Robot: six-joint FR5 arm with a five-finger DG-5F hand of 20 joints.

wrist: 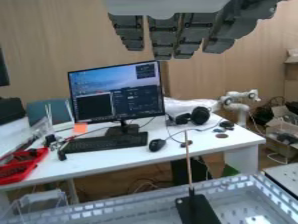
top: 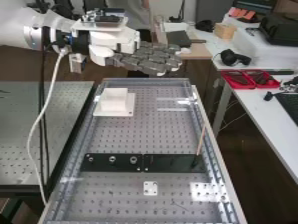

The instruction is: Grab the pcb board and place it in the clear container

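High view: the clear container (top: 173,109) lies below the open hand (top: 148,59), apart.

Fairly bright light. High view: glare on bench (top: 126,135) at two and five o'clock. Wrist view: monitor (wrist: 116,90) glows, shadow under desk (wrist: 126,155).

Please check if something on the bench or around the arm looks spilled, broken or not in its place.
Nothing looks plainly spilled or broken, and the black plates lie in line. Only the white cable looks a bit untidy: it hangs in a slack curve below the arm, so it might catch.
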